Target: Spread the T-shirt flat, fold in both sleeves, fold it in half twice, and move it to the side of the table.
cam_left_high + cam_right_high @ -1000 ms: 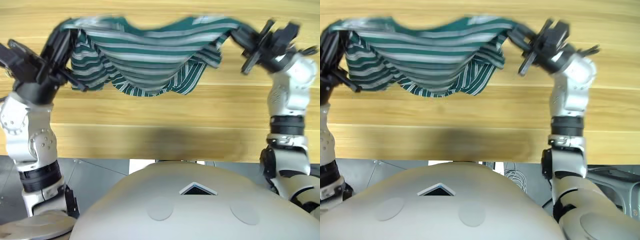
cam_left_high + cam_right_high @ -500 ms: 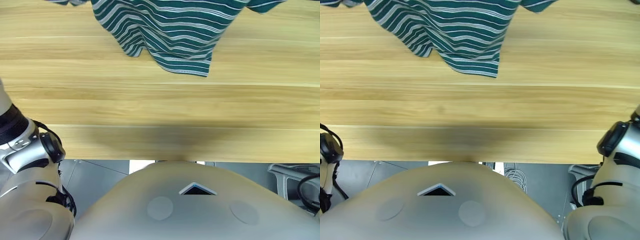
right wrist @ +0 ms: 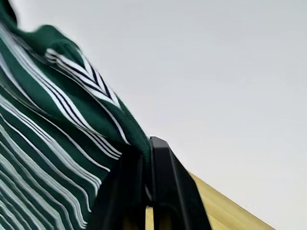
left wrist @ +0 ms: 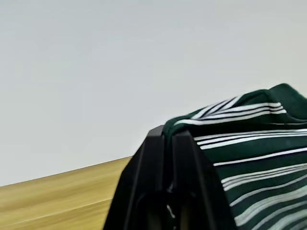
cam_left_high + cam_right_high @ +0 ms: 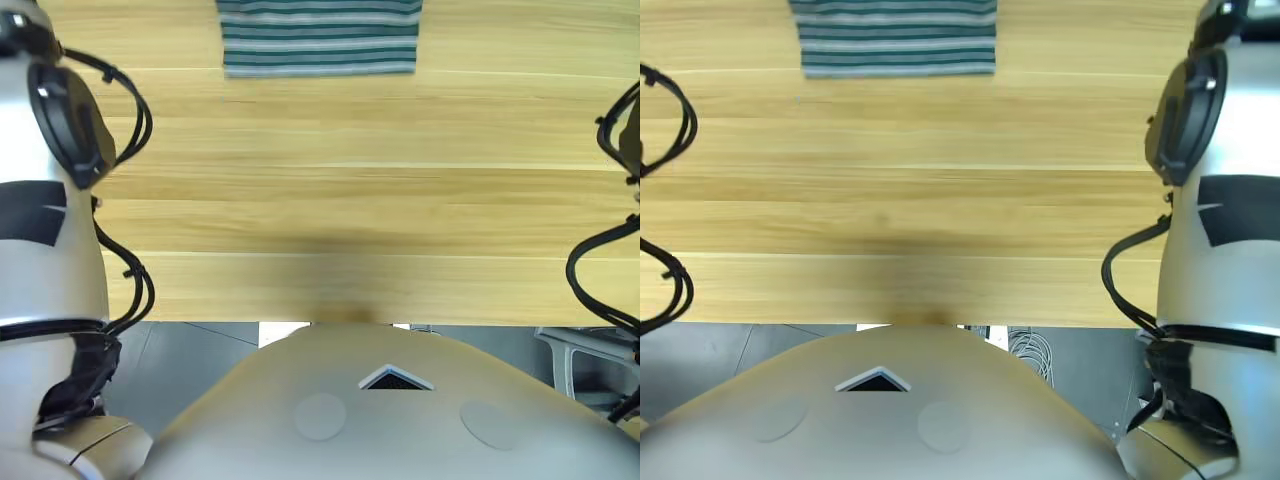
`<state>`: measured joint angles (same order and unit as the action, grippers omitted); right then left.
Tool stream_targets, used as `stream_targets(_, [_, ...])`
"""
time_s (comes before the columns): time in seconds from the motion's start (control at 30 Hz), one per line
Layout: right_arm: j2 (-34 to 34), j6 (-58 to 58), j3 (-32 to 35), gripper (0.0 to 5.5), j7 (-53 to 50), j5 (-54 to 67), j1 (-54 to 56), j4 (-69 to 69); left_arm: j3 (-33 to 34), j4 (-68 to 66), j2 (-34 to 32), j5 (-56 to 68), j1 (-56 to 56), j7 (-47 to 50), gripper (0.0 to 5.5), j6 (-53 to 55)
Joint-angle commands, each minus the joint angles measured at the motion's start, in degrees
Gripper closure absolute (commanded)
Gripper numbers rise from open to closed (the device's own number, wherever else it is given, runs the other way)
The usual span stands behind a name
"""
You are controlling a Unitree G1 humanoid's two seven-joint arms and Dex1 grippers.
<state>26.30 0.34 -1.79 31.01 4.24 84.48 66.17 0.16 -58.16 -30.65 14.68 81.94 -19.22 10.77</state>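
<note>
Between the left fingers [image 4: 149, 191] and right fingers [image 3: 168, 191], both squeezed shut on it, hangs the T-shirt [image 5: 318, 40], bottom edge over the wide surface [image 5: 350, 200].

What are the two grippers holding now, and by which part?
The striped T-shirt. The left gripper and the right gripper each pinch a fold at its upper edge.

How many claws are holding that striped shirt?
2. The left gripper pinches one edge of the T-shirt; the right gripper pinches another edge.
</note>
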Motion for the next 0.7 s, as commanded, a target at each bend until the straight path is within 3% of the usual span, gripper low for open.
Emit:
stream_targets(0.03, [-3.3,-2.3,2.5,5.46,-10.9,-3.9,18.0,10.7,-2.2,-16.3,-0.9,-10.5,18.9,5.2,5.50,-7.8])
stream_targets(0.3, [-7.0,-5.0,-1.6,5.46,0.5,-12.1,-3.9,12.7,-1.4,-19.2,0.4,-15.4,4.2,-3.3,5.50,-10.6])
stream_targets(0.47, [-5.7,-10.5,0.4,5.46,12.9,-10.0,-25.2,11.2,-3.9,-13.4,7.7,-15.8,-22.9,-17.8,5.50,-15.0])
stream_targets(0.57, [-2.8,-13.3,3.5,5.46,18.4,-7.2,-31.9,9.7,-5.7,3.4,8.9,-12.9,-39.9,-26.4,5.50,-11.0])
stream_targets(0.7, [0.9,-15.6,7.7,5.46,26.6,-2.6,-33.7,6.0,-2.7,38.4,4.2,-6.4,-55.5,-29.6,5.50,5.8])
